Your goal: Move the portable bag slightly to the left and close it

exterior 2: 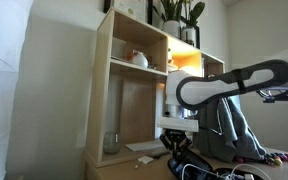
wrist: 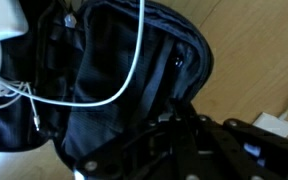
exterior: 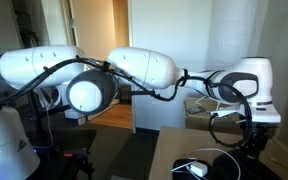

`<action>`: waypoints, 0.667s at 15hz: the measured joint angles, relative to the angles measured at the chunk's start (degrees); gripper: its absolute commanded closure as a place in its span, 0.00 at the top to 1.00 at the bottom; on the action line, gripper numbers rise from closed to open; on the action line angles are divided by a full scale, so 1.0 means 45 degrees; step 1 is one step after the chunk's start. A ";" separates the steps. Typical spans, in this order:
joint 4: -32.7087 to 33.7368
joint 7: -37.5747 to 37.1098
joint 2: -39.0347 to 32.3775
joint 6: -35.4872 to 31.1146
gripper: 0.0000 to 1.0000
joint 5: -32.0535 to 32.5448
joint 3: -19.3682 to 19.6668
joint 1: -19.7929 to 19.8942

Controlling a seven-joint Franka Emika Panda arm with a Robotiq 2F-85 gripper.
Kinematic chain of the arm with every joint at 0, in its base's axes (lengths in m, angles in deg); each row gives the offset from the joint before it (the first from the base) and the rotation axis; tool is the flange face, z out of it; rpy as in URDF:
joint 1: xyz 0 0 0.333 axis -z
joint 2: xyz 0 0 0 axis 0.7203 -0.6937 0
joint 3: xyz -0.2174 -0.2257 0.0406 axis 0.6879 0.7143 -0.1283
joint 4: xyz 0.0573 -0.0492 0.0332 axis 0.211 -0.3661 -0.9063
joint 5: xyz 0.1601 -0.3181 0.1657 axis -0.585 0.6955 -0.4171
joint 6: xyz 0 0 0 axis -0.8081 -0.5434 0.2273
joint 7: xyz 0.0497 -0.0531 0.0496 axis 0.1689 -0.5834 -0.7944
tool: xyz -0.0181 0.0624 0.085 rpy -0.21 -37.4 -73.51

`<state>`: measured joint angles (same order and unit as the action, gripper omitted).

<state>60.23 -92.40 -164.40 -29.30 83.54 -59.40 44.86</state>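
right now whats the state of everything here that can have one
portable bag: lying flat on the table, looks unzipped
white cords: loose, draped across the bag
pincer: shut, low at the bag's edge; unclear whether it pinches any fabric

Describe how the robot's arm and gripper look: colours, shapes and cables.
The arm is glossy white, built of thick rounded segments, with a round flat cap at one joint. A black cable runs along its outside. The gripper is black, with a bare linkage frame in the wrist view; a white block sits above it.
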 measured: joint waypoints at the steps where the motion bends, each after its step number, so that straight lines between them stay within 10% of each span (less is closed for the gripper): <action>1: 0.0000 0.0406 -0.0042 -0.0089 0.01 0.0119 0.0026 0.0000; 10: 0.0000 0.2638 -0.0376 -0.1092 0.05 0.0787 0.0487 -0.0020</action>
<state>60.23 -80.53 -166.09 -34.22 87.08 -57.20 44.77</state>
